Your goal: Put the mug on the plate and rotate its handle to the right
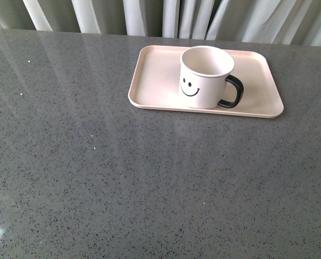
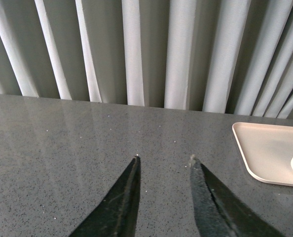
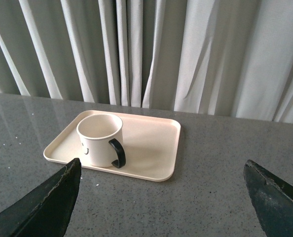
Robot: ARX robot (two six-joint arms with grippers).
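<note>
Nearest the robot lay the dark grey speckled stone-look tabletop [image 1: 122, 189], glossy enough to carry pale streaks of reflected light. Neither arm showed in the front view.

In the left wrist view, the left gripper [image 2: 164, 159] hovered over the tabletop with its two black tapered fingers [image 2: 129, 197] moderately apart. The jaws were released, and only grey surface showed between the tips. The gripper sat well apart from the tray, whose nearest corner appeared off to one side.

In the right wrist view, the right gripper [image 3: 162, 164] had its black fingers [image 3: 57, 197] spread very wide, one at each edge of the picture. Its jaws were also released and held nothing. It was on the near side of the tray, not touching it.

Farther back, toward the far right part of the table, rested the flat pale pink rectangular plate [image 1: 155, 75] with rounded corners and a low raised rim. The cream-white cylindrical mug [image 1: 206, 67] stood upright on it, near its middle and close to its front rim. Its black smiley face [image 1: 190, 86] was turned toward the robot. The glossy black C-shaped handle [image 1: 233, 91] pointed to the right, angled slightly toward the robot.

Behind the table's far edge hung a pleated grey-white curtain [image 1: 149, 16].
</note>
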